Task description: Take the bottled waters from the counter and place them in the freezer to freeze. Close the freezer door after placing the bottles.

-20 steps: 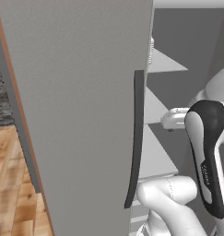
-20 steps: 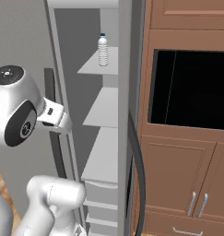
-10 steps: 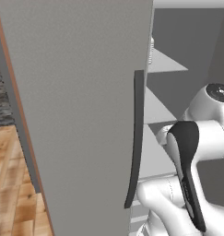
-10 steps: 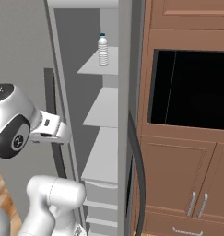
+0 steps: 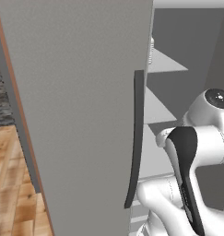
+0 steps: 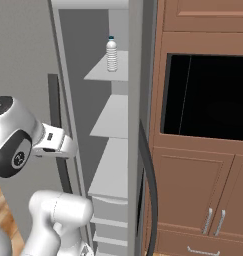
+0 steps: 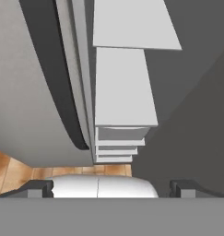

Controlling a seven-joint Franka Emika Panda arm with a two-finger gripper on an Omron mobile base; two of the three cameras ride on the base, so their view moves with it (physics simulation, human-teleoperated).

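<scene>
On the uppermost pale shelf (image 6: pixel 109 74) inside the freezer (image 6: pixel 95 107), one bottled water (image 6: pixel 111 54) stands upright with its dark cap on top, at about 12 o'clock in the right base view; in the left base view a sliver of the bottle shows just past the edge of the door at about 1 o'clock. Neighbouring fridge door (image 5: pixel 81 115): a plain flat grey panel, closed, occupying the left half of the left base view, with its long dark vertical handle (image 5: pixel 135 138) along the free edge near the centre. Lower shelves and pale drawers (image 6: pixel 113 215) run down the compartment from 12 to 6 o'clock. Gripper (image 7: pixel 111 189): seen from the hand view, its two dark fingertips (image 7: pixel 37 189) stand far apart at roughly 7 and 5 o'clock, spread wide with nothing between them; it looks down along the door edge, the curved handle at 10 o'clock and the shelves at 12 o'clock. White arm (image 5: pixel 196 152): rises at 4 o'clock in the left base view, in front of the open compartment. Black oven recess (image 6: pixel 205 97) and brown wooden cabinets (image 6: pixel 203 200): at 3 to 5 o'clock in the right base view. Wooden floor (image 5: pixel 12 184): at 8 o'clock in the left base view
</scene>
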